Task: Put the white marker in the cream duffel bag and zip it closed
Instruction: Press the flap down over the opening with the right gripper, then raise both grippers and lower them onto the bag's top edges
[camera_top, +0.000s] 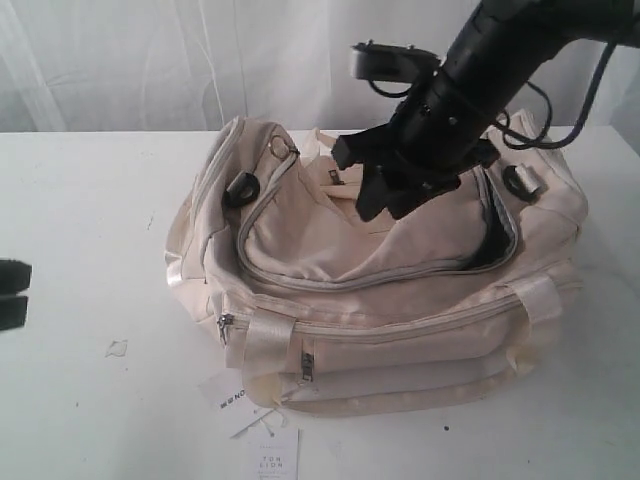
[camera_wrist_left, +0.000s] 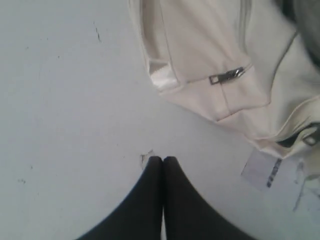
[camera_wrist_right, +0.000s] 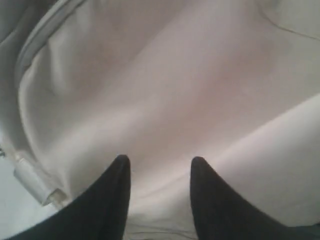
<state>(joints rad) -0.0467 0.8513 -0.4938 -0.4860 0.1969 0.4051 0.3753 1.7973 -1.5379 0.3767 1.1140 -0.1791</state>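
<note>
Your right wrist view shows the right gripper (camera_wrist_right: 157, 167) apart over the cream duffel bag (camera_wrist_right: 175, 90); your left wrist view shows the left gripper (camera_wrist_left: 163, 162) together.

Under jaws of right gripper (camera_wrist_right: 157, 162): duffel bag (camera_wrist_right: 165, 90). Ahead of jaws of left gripper (camera_wrist_left: 162, 160): table (camera_wrist_left: 65, 100), then duffel bag.

The outside camera sits high and tilts down, wide enough for the whole cream duffel bag (camera_top: 400, 290) with my right pincer (camera_top: 397, 205) over it. That pincer's wrist camera looks past its tips, close on bag fabric. The camera on my left pincer (camera_wrist_left: 162, 160) faces down at the table (camera_wrist_left: 65, 100), the bag's corner just beyond its tips. All three share the bag.
</note>
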